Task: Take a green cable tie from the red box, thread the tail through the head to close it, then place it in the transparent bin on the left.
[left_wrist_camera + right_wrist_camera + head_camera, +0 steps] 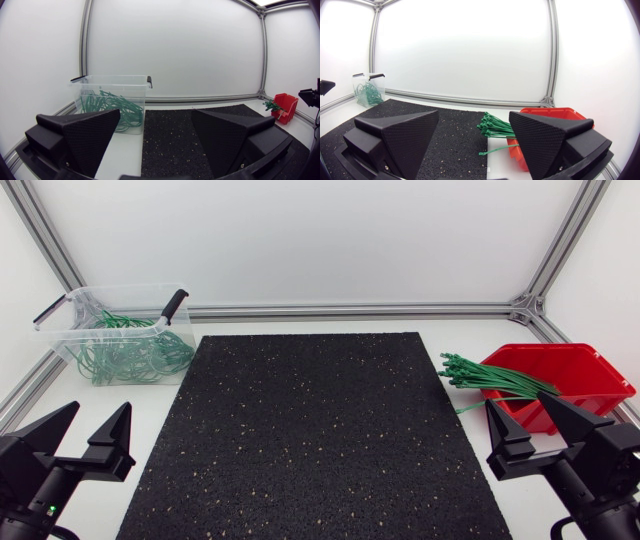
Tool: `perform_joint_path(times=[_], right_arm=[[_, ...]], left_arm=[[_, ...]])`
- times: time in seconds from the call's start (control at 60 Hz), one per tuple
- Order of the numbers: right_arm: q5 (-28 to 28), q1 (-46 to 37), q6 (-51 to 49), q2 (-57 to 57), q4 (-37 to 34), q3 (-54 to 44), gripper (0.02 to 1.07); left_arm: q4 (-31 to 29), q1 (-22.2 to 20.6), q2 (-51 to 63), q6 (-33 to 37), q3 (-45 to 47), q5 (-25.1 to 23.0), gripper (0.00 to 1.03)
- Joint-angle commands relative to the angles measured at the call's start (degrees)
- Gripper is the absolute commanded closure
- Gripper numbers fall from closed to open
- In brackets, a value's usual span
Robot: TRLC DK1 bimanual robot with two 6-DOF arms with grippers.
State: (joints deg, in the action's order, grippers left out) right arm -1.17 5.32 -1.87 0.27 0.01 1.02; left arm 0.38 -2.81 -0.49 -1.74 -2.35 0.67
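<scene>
The red box (pixel 565 380) stands at the table's right, with a bundle of green cable ties (pixel 490 378) sticking out over its left rim towards the mat. At the back left stands the transparent bin (pixel 120 335), holding several closed green ties (pixel 130 355). My left gripper (pixel 82 440) is open at the front left, empty, in front of the bin (pixel 112 102). My right gripper (pixel 535 428) is open at the front right, empty, just in front of the red box (pixel 550 125); the tie bundle (pixel 495 127) lies ahead between its fingers.
A black speckled mat (pixel 315 435) covers the table's middle. Aluminium frame rails (pixel 350 311) run along the back and both sides. The bin has black handles (pixel 175 304) on its rim.
</scene>
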Motion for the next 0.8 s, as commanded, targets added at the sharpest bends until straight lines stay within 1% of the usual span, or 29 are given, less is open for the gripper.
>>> perform_joint_path(times=[0.0,0.25,0.533,0.65,0.783], right_arm=[[0.5,0.4,0.9,-0.6,0.1,-1.1,0.05],[0.5,0.1,0.8,-0.6,0.9,-0.8,0.05],[0.8,-0.8,0.8,-0.5,-2.0,3.6,0.05],[2.0,-0.9,0.8,0.9,-2.9,7.4,0.05],[4.3,-0.9,0.8,6.5,-3.8,13.4,0.05]], left_arm=[[-1.0,-0.4,-0.2,-1.3,2.3,-0.3,0.04],[-1.0,-0.4,-0.2,-1.2,2.3,-0.3,0.04],[-0.9,-0.7,-0.2,-1.3,2.3,-0.3,0.04],[-1.0,-0.7,-0.2,-1.2,2.3,-0.3,0.04],[-1.0,-0.4,-0.2,-1.3,2.3,-0.3,0.04]])
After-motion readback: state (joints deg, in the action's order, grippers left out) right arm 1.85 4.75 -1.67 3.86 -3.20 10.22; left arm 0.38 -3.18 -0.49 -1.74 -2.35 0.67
